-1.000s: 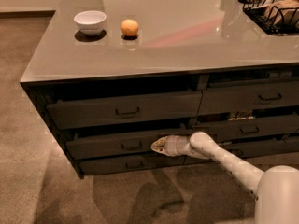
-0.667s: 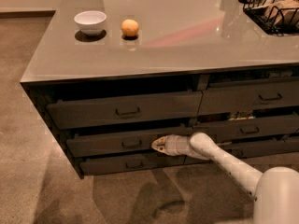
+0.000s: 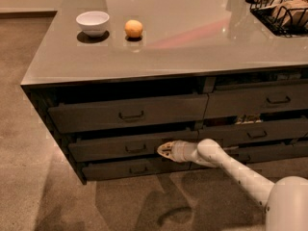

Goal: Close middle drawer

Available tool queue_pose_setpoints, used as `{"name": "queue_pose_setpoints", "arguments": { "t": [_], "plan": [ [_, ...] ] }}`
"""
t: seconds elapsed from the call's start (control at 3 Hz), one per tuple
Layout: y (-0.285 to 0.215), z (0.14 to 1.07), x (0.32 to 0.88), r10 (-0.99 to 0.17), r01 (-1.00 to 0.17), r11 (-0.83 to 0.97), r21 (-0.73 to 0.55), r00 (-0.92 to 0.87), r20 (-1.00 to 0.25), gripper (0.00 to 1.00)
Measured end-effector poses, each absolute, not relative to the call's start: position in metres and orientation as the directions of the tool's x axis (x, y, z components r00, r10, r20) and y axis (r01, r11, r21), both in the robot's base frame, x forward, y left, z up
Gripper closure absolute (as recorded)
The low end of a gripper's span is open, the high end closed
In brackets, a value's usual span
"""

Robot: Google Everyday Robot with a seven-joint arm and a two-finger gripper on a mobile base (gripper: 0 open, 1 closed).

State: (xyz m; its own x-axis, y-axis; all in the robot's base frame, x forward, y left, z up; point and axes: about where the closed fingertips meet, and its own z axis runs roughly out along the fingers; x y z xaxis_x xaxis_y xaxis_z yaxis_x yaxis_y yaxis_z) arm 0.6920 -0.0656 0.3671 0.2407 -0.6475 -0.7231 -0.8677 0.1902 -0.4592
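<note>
The middle drawer (image 3: pixel 110 147) is the dark grey-brown flat front in the left column of the cabinet, between a taller top drawer (image 3: pixel 127 110) and the lowest drawer (image 3: pixel 130 168). It has a small bar pull (image 3: pixel 135 148). A dark gap shows above its front. My gripper (image 3: pixel 162 150) is at the end of the white arm that comes in from the lower right. Its tip is against the drawer front, just right of the pull.
A white bowl (image 3: pixel 93 22) and an orange fruit (image 3: pixel 134 28) stand on the grey countertop (image 3: pixel 192 42). A black wire basket (image 3: pixel 281 11) is at the far right. More drawers (image 3: pixel 260 99) fill the right column. Concrete floor (image 3: pixel 29 167) lies in front.
</note>
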Motion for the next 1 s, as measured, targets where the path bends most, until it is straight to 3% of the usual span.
{"name": "queue_pose_setpoints", "arguments": {
  "t": [0.33, 1.0],
  "plan": [
    [-0.068, 0.377, 0.674, -0.625, -0.873, 0.185, -0.452, 0.25, -0.739, 1.0],
    [-0.108, 0.394, 0.62, -0.541, -0.904, 0.288, -0.315, 0.118, -0.833, 1.0]
  ]
}}
